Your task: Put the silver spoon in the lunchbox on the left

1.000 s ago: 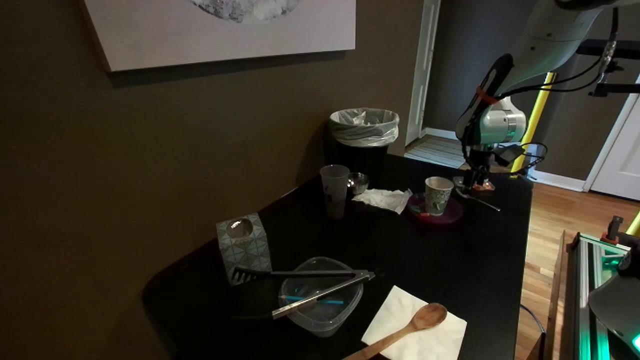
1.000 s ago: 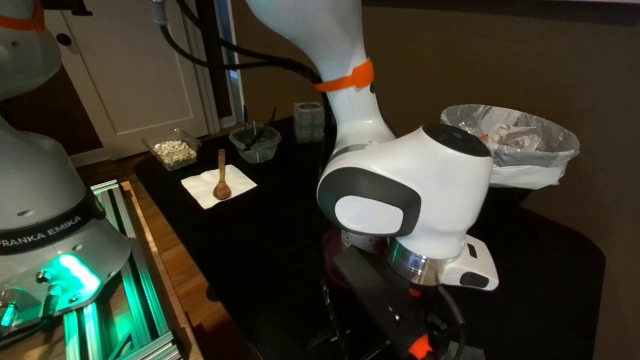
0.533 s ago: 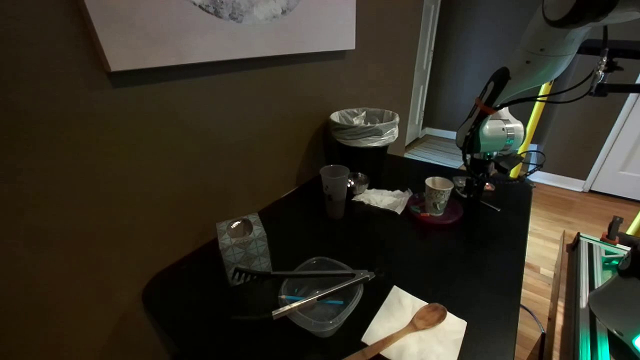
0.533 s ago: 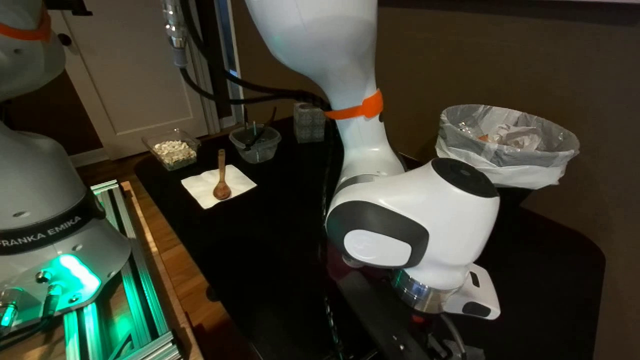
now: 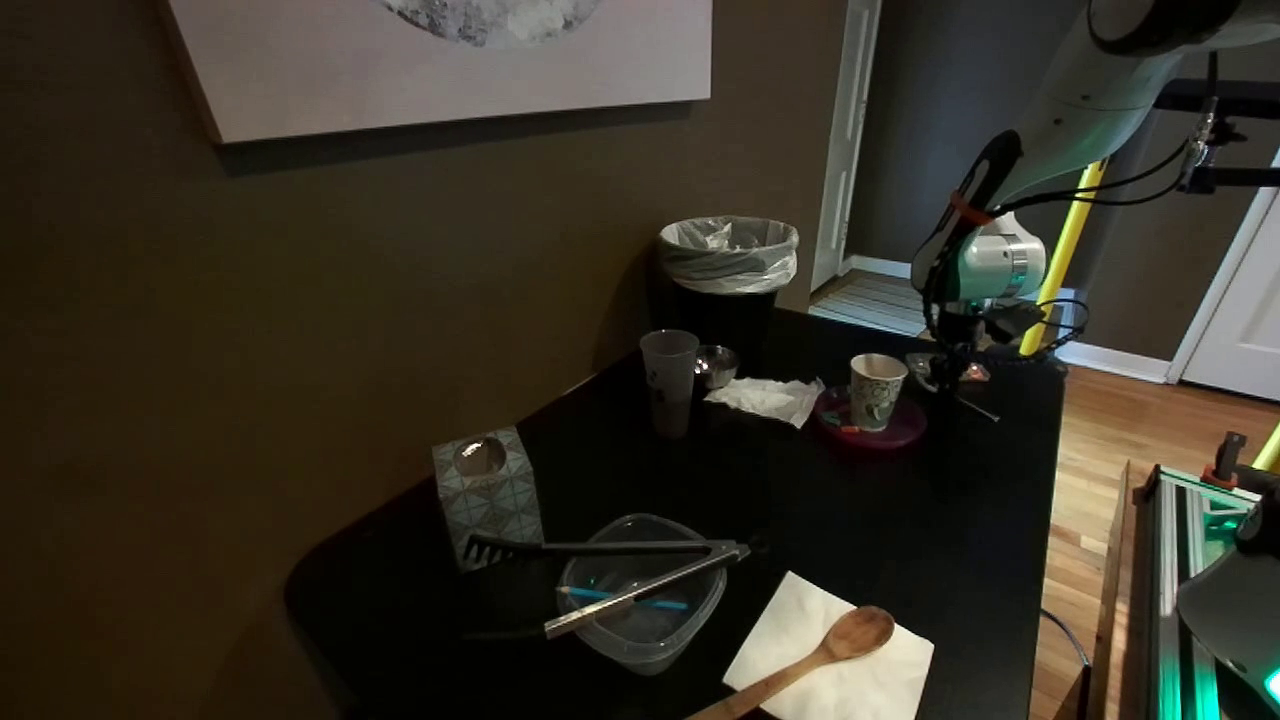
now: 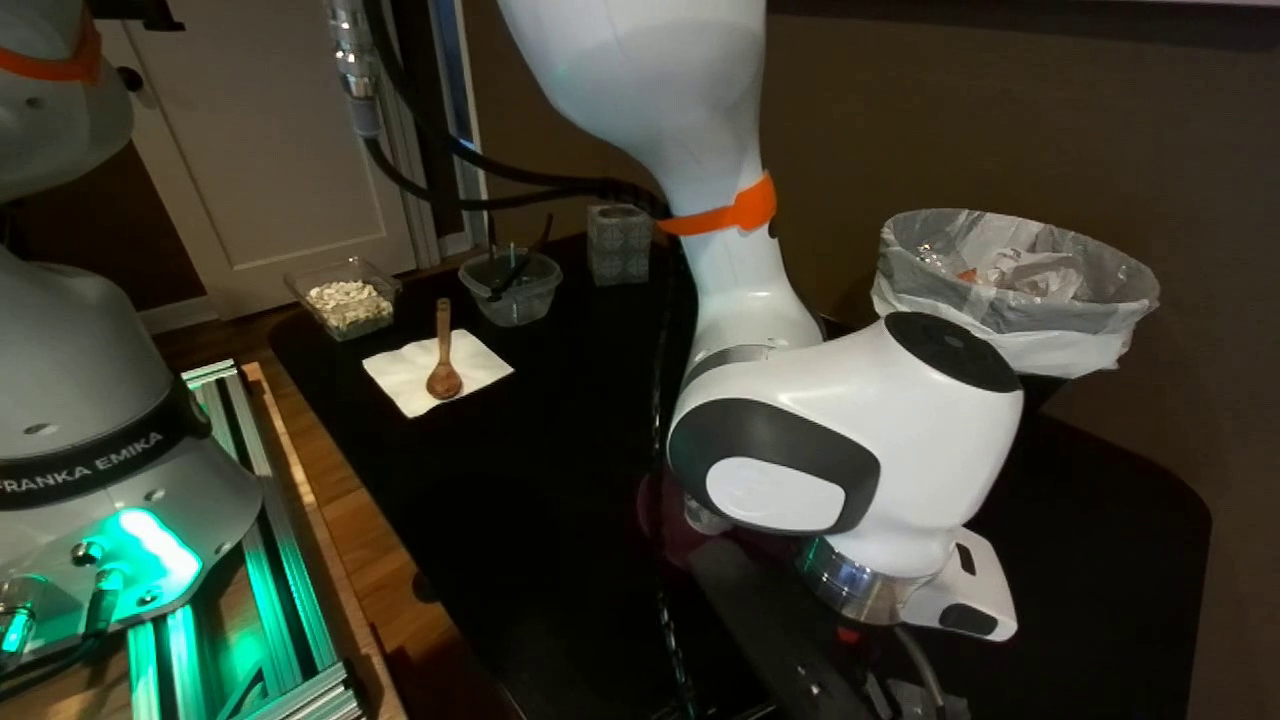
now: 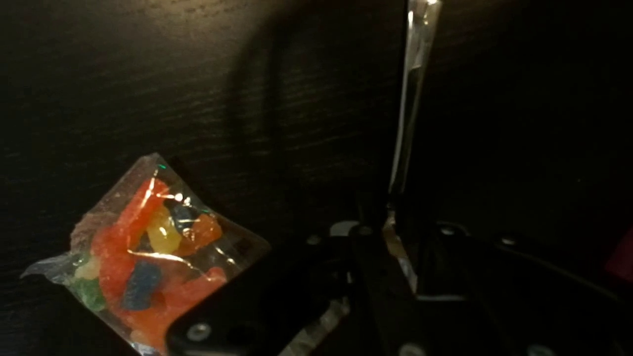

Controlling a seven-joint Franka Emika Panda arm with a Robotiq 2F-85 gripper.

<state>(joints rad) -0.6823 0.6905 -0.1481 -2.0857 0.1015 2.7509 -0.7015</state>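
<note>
Your gripper (image 7: pixel 398 228) is down at the silver spoon (image 7: pixel 411 94), beside a bag of sweets (image 7: pixel 148 257); it's too dark to tell whether it holds or merely straddles the metal. A weak, off-centre pinch could let the long handle twist loose. Sweep low and you may topple the paper cup (image 5: pixel 880 390). Either the tub (image 6: pixel 528 305) under the tongs (image 5: pixel 650 588) or the clear box (image 6: pixel 362 326) of white bits (image 6: pixel 345 302) could be the lunchbox; you might pick wrongly.
</note>
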